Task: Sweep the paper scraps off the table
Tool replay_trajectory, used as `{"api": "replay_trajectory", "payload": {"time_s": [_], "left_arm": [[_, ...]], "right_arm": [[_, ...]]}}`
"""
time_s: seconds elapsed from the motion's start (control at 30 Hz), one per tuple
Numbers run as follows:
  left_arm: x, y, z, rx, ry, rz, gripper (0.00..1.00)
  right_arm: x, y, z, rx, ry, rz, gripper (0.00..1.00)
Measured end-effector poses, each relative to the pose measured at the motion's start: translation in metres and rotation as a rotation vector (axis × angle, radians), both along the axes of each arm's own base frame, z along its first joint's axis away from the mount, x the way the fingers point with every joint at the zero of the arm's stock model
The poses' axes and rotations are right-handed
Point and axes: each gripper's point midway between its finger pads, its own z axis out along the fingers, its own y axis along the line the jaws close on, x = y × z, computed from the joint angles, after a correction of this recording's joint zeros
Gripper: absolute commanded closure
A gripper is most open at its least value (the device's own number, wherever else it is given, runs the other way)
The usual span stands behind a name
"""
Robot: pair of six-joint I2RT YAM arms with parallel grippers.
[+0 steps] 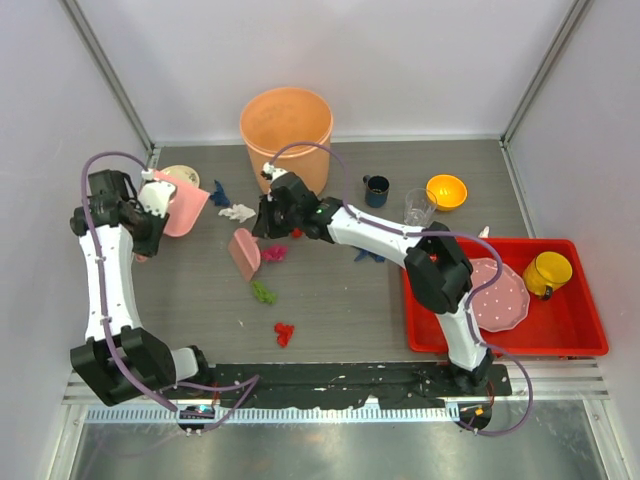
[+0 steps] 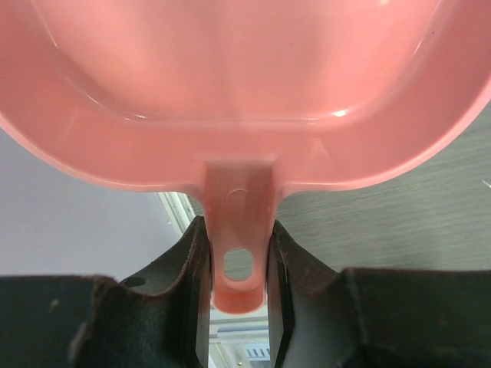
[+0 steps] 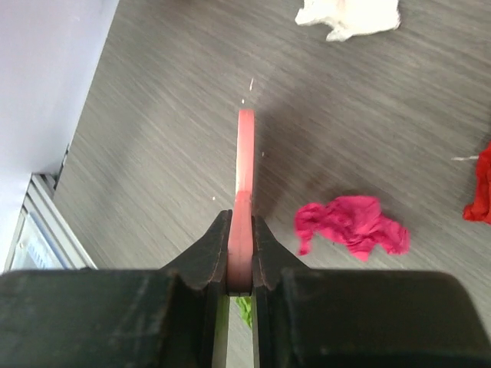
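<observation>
Paper scraps lie across the grey table [image 1: 340, 300]: blue [image 1: 220, 192], white [image 1: 238, 212], magenta [image 1: 274, 253], green [image 1: 263, 293], red [image 1: 284, 333] and another blue one [image 1: 368, 256]. My left gripper [image 1: 158, 203] [image 2: 239, 284] is shut on the handle of the pink dustpan [image 1: 186, 205] [image 2: 245, 77], held at the table's far left. My right gripper [image 1: 260, 232] [image 3: 241, 253] is shut on a flat pink scraper [image 1: 244, 254] [image 3: 245, 169], which stands edge-on just left of the magenta scrap [image 3: 353, 226]. The white scrap [image 3: 349, 15] lies beyond it.
A large orange bucket [image 1: 286, 130] stands at the back centre. Right of it are a dark mug [image 1: 376, 190], a glass [image 1: 419, 207] and an orange bowl [image 1: 446, 190]. A red tray [image 1: 560, 335] at the right holds a pink plate [image 1: 498, 295] and a yellow mug [image 1: 548, 272].
</observation>
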Motion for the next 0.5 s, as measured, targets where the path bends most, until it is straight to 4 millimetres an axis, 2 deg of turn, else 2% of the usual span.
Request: {"api": "replay_trajectory", "payload": {"time_s": [0.13, 0.23, 0.33, 0.5], "left_arm": [[-0.007, -0.013, -0.018, -0.007, 0.064, -0.067, 1.0], [-0.012, -0.015, -0.027, 0.006, 0.099, -0.107, 1.0], [-0.02, -0.009, -0.044, 0.053, 0.157, -0.141, 1.0], [-0.048, -0.01, -0.091, 0.087, 0.328, -0.222, 1.0]], "right_arm": [[-0.012, 0.001, 0.005, -0.003, 0.002, 0.052, 0.99], [-0.02, -0.001, 0.02, 0.009, -0.007, 0.086, 0.99], [-0.021, -0.01, 0.049, 0.02, -0.058, 0.087, 0.99], [0.0, -0.058, 0.113, -0.039, -0.26, -0.048, 0.99]]}}
